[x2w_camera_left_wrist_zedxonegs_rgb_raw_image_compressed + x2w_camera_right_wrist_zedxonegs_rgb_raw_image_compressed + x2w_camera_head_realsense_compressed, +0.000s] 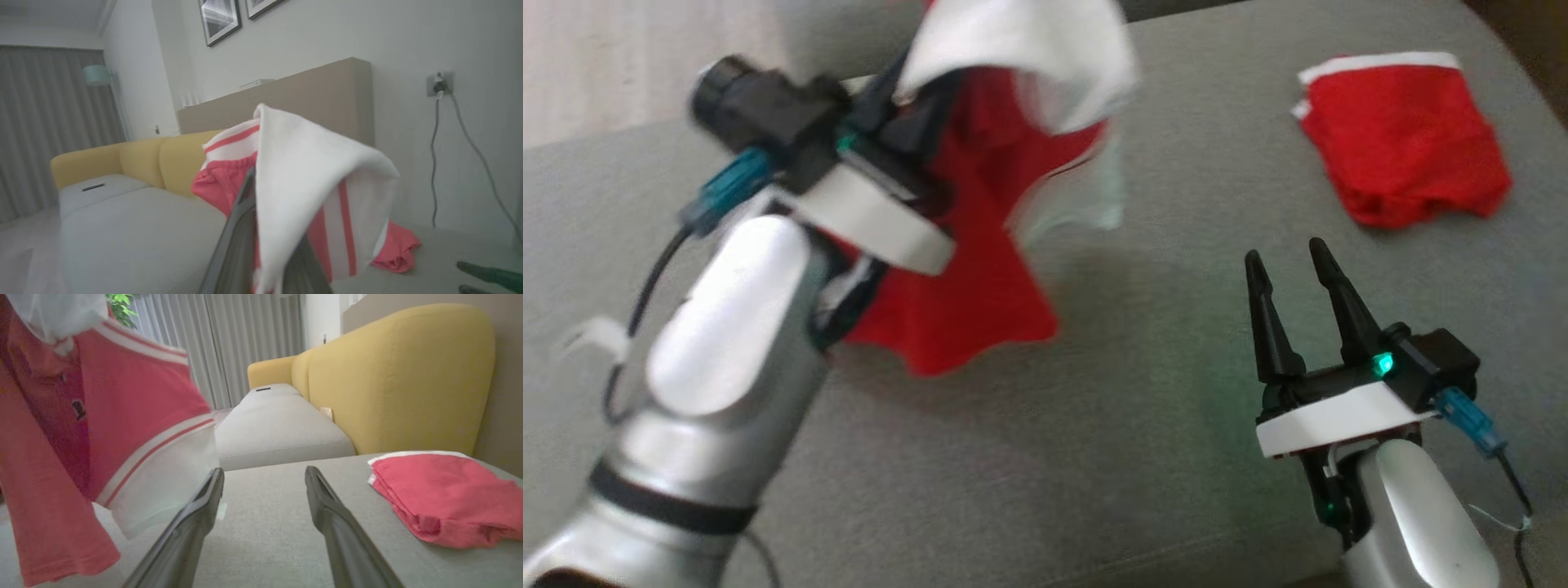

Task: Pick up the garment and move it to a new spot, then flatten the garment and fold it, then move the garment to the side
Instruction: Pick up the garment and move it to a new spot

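While limp in the tight left gripper [900, 98], soft red-and-white garment [980, 269]; right gripper [1282, 251] wide, empty.

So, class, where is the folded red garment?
The folded garment lies upper right in the head view, on the surface beyond the right claw, clear of the lifted garment.

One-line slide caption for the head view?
Left gripper holds a red-and-white garment aloft; right gripper open, near a folded red garment.
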